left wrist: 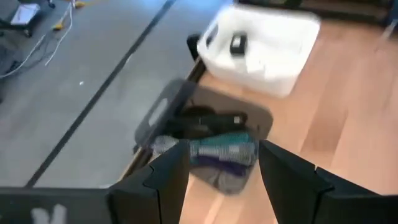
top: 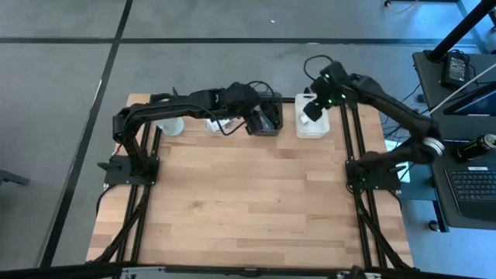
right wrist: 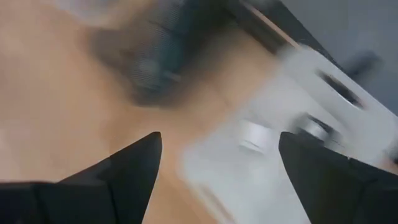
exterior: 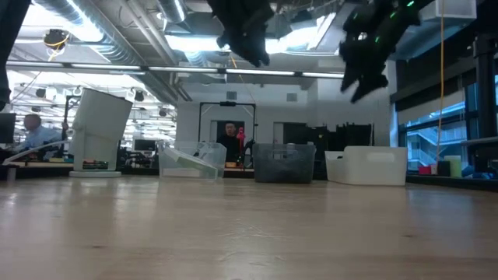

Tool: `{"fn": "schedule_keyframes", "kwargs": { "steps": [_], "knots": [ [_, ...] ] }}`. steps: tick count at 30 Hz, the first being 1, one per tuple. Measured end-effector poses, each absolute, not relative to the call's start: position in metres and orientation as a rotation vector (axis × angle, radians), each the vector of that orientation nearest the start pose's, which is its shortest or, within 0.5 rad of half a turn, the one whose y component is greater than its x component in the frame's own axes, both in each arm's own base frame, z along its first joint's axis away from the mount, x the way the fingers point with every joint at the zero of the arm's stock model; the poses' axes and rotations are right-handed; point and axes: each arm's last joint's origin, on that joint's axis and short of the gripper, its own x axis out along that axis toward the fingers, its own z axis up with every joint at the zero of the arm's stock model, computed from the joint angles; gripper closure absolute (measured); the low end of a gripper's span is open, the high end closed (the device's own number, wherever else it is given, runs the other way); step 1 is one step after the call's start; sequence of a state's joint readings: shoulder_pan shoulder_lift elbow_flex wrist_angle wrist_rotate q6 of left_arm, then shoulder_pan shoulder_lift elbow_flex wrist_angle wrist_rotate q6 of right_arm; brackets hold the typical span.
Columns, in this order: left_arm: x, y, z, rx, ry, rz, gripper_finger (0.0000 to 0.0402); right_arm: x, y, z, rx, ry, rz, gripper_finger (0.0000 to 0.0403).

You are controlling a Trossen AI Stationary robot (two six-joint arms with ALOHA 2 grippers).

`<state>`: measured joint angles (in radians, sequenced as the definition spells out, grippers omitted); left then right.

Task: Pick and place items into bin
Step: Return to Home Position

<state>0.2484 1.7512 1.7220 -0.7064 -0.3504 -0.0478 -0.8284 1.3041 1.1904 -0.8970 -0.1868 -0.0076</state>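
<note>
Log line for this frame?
left end effector: open, above black bin | right end effector: open, above white bin | both empty

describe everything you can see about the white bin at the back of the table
The white bin is an open-topped rectangular tub with rounded corners that looks like opaque plastic. It stands upright on the wooden table at its far edge, rightmost in the row, with a gap between it and the dark bin. A small black block lies inside. The right end effector hangs above it, fingers open, not touching.
</note>
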Motion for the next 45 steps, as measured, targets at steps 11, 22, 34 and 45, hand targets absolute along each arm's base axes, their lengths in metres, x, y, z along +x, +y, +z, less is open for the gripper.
{"fn": "schedule_keyframes", "kwargs": {
  "steps": [11, 22, 34, 45],
  "knots": [
    [0.383, 0.061, 0.265, -0.154, 0.667, 0.543, 0.0258, 0.157, -0.088, 0.277, 0.403, 0.576, -0.201, 0.009],
    [0.372, 0.009, 0.257, 0.001, 0.653, 0.297, 0.0358, 0.157, -0.047, 0.22, 0.349, 0.648, 0.003, 0.0219],
    [0.276, -0.034, 0.249, 0.002, 0.466, 0.271, 0.04, 0.174, -0.014, 0.229, 0.19, 0.505, 0.062, 0.0392],
    [0.192, -0.017, 0.213, -0.092, 0.182, 0.248, 0.0399, 0.183, 0.003, 0.246, 0.283, 0.313, -0.089, 0.0399]
  ]
}}
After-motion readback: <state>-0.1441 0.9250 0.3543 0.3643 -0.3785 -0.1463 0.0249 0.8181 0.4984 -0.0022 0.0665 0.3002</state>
